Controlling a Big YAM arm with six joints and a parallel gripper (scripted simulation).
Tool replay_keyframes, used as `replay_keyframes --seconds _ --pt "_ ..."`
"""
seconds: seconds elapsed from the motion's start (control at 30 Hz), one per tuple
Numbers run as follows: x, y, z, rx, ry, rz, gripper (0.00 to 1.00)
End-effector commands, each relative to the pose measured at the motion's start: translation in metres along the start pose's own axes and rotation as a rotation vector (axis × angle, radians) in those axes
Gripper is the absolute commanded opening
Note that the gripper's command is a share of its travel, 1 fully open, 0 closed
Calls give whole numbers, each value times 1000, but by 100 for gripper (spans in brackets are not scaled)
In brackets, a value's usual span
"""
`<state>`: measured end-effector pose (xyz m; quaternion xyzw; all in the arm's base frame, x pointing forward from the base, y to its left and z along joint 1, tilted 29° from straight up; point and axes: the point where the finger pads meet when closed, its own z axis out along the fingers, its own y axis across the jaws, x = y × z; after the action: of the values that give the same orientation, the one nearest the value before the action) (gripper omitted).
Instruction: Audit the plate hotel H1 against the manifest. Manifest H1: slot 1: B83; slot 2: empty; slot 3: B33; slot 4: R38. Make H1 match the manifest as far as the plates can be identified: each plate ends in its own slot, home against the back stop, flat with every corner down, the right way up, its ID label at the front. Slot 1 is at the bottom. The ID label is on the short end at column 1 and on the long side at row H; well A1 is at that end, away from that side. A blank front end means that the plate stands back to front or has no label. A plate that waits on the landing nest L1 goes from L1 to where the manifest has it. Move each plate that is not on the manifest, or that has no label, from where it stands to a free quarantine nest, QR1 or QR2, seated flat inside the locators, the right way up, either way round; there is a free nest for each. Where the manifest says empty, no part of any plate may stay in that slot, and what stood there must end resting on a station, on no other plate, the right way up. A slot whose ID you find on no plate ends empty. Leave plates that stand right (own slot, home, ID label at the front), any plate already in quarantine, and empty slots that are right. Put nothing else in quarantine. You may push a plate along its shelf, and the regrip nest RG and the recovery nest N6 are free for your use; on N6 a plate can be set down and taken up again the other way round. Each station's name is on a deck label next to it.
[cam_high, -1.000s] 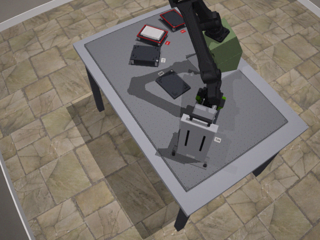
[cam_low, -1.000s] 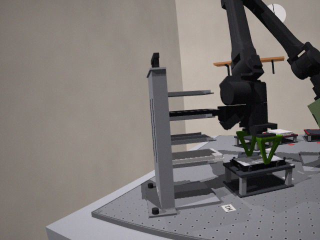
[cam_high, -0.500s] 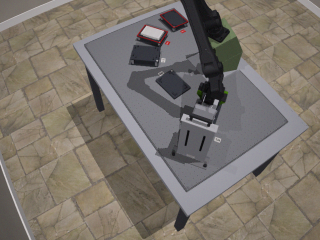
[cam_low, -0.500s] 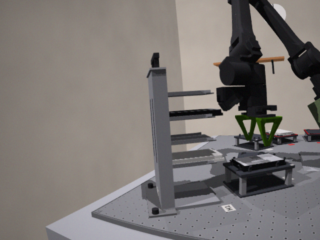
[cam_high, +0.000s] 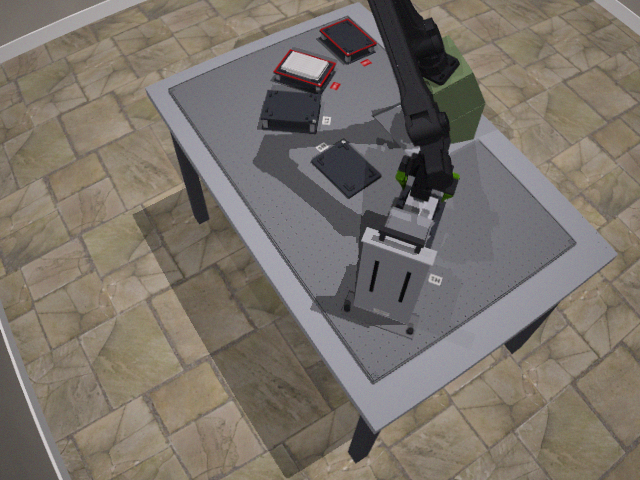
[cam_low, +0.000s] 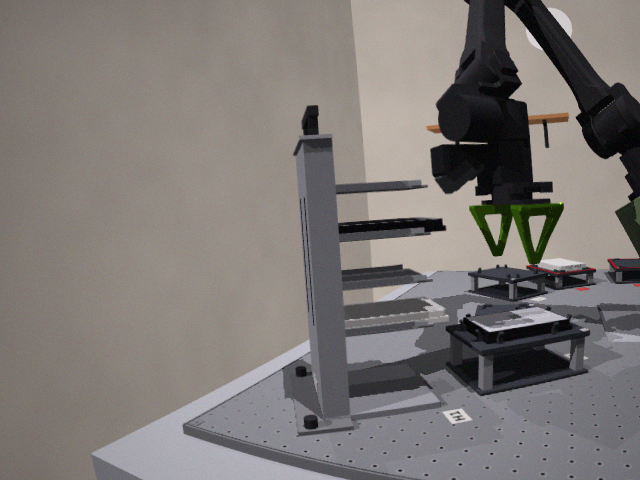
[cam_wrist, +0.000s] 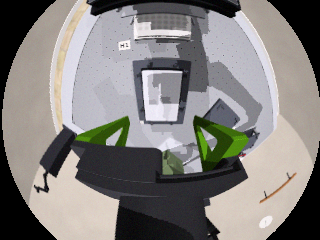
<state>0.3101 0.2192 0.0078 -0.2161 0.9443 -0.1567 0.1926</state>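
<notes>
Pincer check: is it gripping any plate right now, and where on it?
Nothing is held. The pincer hangs open, with air between it and the plate that lies on the raised nest in front of the hotel.

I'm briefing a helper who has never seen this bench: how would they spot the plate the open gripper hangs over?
Find the tall grey plate hotel. In front of its shelves stands a raised dark nest on short posts, directly below the open green gripper. The plate lies on that nest, the only nest beside the hotel; the others sit farther back.
</notes>
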Motion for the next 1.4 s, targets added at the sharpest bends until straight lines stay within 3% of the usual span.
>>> replay_keyframes --seconds 0.0,0.27,0.3,0.4,0.7,0.83,0.87,0.93,1.1,1.13,1.37 --pt "-18 5 -24 -16 -43 28 100" --pt "-19 6 -41 -19 -46 30 100" --pt "4 0 -24 9 15 12 100" --pt "-19 6 -52 -20 -46 30 100" --pt "-22 6 -78 -24 -51 33 100" --pt "-16 5 -81 -19 -41 28 100" --pt "3 1 -65 7 11 13 100" --pt "-22 6 -93 -26 -52 35 100" --pt "-22 6 -107 -27 -53 36 100" --pt "-1 -9 -90 -1 -7 35 100" --pt "1 -30 -90 -2 -4 17 100"
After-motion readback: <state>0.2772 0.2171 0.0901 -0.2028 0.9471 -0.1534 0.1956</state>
